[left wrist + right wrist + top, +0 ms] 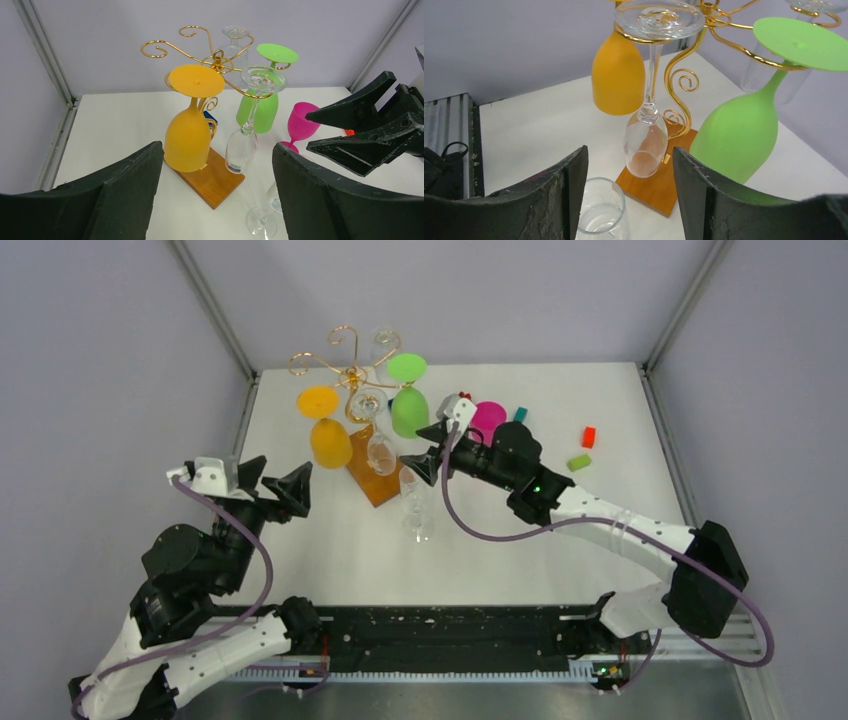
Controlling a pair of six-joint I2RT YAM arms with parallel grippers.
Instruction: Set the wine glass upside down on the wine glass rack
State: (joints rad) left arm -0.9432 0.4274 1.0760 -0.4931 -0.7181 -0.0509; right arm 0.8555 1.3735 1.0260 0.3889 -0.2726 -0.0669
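Two clear glasses point(645, 145) hanging inverted, gold rack point(217, 182)

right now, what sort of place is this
Probably a robot test cell: white table walled by plain lilac panels and metal posts, with a gold wine glass rack as prop.

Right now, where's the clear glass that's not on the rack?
Top view, table centre: the clear wine glass stands upright just in front of the rack's wooden base, at the fingertips of the open right gripper.
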